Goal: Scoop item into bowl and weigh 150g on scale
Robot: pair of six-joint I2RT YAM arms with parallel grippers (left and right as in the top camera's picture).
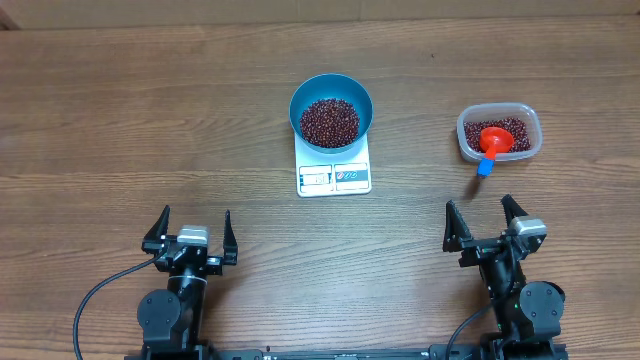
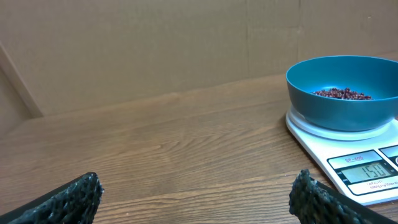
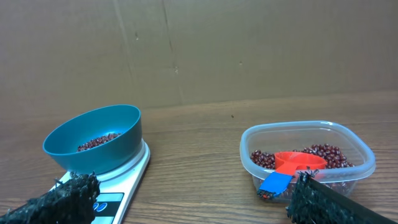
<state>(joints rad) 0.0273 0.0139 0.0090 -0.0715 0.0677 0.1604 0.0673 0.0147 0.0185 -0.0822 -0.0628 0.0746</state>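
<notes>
At the near edge of the bench (image 1: pixel 120 120), the two arms sit well apart, both pointing away from their bases. The left fingers (image 1: pixel 160 230) are spread wide with nothing between them. In the left wrist view their dark, rough-textured tips sit low at either side of the frame, with bare wood between. The right fingers (image 1: pixel 453 225) are spread just as wide and are also empty.

Farther out, between the two arms and near the middle of the bench, the white scale (image 1: pixel 334 177) lies flat with its display panel facing the arms. In the left wrist view the display (image 2: pixel 364 171) appears to read 150. The blue bowl (image 1: pixel 300 100) stands upright on the far part of the scale's platform. Inside it, the beans (image 1: pixel 330 120) form a dark maroon heap covering the bottom.

To the right, ahead of the right arm and well apart from the scale, stands a clear plastic tub (image 1: pixel 535 115) with more beans in it. A red scoop (image 1: pixel 495 138) lies on those beans. Its blue handle tip (image 1: pixel 485 167) sticks out over the tub's near rim.

Beyond the bench, a plain brown cardboard wall (image 2: pixel 155 43) closes off both wrist views.
</notes>
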